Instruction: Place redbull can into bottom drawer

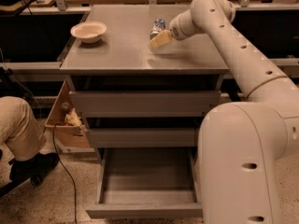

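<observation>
The redbull can lies on its side on top of the grey cabinet, towards the back right. My gripper hangs over the cabinet top just in front of the can, with its tan fingers pointing down and left, close to the can. The bottom drawer is pulled out, and its grey tray holds nothing that I can see. The two upper drawers are shut.
A white bowl stands on the cabinet top at the back left. A cardboard box with items sits left of the cabinet. A person's leg and shoe are at the far left. A cable runs along the floor.
</observation>
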`<action>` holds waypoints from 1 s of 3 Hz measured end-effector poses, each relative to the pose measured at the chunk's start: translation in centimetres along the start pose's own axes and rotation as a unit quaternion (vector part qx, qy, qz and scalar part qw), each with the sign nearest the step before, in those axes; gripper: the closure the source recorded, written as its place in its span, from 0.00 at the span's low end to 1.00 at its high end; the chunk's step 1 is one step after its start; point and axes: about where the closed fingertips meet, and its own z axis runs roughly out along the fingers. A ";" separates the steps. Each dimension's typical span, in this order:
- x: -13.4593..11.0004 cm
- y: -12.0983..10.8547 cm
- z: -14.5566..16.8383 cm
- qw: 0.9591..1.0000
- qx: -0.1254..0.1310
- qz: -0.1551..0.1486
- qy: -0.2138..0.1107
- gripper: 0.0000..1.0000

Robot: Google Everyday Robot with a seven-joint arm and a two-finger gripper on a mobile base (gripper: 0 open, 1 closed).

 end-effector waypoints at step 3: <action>-3.3 -0.1 4.8 0.992 -0.022 0.106 -0.069 0.03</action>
